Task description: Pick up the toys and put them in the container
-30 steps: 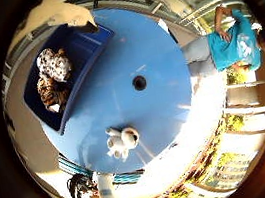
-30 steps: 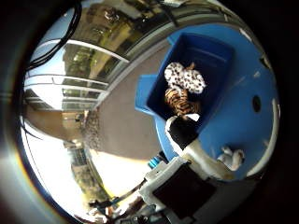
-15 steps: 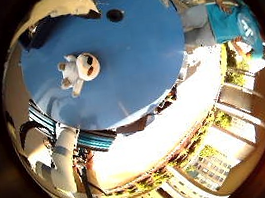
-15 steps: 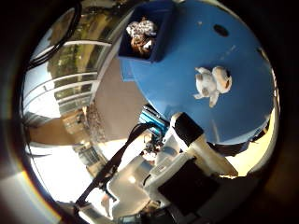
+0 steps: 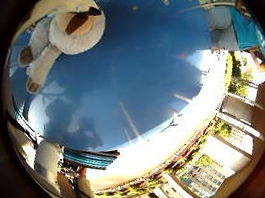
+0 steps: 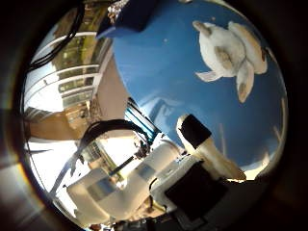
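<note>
A white plush toy (image 6: 229,53) lies on the round blue table (image 6: 164,87), seen large in the right thumb side palm view, so it is close under the palm. The right little finger side palm view shows the plush toy (image 5: 66,30) on the blue table top (image 5: 140,83) too. One corner of the blue container (image 6: 135,12) shows at the table's edge. My hand (image 6: 207,149) shows one white and black finger reaching out straight beside the toy, away from it. The fingers hold nothing.
The robot's white arm (image 6: 120,188) stands beside the table. The table's rim (image 5: 131,150) drops off to sunlit ground. Railings and building fronts (image 5: 210,173) lie around the table.
The views have shifted from over the container with its spotted and striped toys to the white plush toy. The toy now looks much larger, so the hand has come closer to it.
</note>
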`<move>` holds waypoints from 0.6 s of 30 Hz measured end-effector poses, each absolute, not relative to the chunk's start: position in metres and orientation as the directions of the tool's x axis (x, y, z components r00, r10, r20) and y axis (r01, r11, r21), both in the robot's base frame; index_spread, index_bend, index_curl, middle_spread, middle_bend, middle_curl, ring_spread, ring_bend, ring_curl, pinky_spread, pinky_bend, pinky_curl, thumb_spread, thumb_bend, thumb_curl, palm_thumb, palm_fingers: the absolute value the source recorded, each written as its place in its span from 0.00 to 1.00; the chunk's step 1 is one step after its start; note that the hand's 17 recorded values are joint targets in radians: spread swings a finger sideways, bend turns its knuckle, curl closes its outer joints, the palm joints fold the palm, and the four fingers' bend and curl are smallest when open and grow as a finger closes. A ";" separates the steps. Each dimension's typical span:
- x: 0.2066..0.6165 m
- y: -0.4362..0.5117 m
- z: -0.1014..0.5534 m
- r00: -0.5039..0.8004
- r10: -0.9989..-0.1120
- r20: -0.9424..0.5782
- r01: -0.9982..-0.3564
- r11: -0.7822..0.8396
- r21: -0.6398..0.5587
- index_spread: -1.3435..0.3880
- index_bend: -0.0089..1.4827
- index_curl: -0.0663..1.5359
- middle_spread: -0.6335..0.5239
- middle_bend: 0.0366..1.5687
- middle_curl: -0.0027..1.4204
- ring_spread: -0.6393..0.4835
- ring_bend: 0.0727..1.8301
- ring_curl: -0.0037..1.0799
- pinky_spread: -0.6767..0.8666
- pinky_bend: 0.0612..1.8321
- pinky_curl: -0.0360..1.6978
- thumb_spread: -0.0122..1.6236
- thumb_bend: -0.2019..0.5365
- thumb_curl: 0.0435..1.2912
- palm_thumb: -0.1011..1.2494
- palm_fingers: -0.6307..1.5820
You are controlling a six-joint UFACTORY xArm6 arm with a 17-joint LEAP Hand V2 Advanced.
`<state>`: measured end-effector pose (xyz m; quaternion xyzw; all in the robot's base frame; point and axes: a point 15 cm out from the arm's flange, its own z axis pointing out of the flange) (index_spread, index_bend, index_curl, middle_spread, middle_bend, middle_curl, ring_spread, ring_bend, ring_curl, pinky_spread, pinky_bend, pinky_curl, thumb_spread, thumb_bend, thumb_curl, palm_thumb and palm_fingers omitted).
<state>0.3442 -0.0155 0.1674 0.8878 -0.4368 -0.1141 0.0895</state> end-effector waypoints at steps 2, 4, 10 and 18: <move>0.348 -0.011 0.154 0.595 -0.793 -0.132 -0.747 -0.606 0.272 0.61 0.12 0.22 0.58 0.09 0.23 0.78 0.16 0.28 0.72 0.32 0.17 0.68 0.24 0.26 0.52 0.32; 0.348 -0.009 0.140 0.584 -0.798 -0.145 -0.743 -0.598 0.299 0.62 0.12 0.22 0.58 0.09 0.23 0.78 0.15 0.28 0.72 0.31 0.17 0.68 0.23 0.26 0.52 0.32; 0.379 -0.020 0.127 0.584 -0.809 -0.071 -0.757 -0.574 0.311 0.65 0.14 0.23 0.57 0.10 0.23 0.78 0.15 0.28 0.70 0.26 0.15 0.68 0.24 0.26 0.55 0.34; 0.412 -0.017 0.136 0.596 -0.803 -0.001 -0.784 -0.582 0.217 0.60 0.07 0.20 0.44 0.35 0.35 0.70 0.45 0.41 0.67 0.31 0.14 0.66 0.27 0.30 0.67 0.75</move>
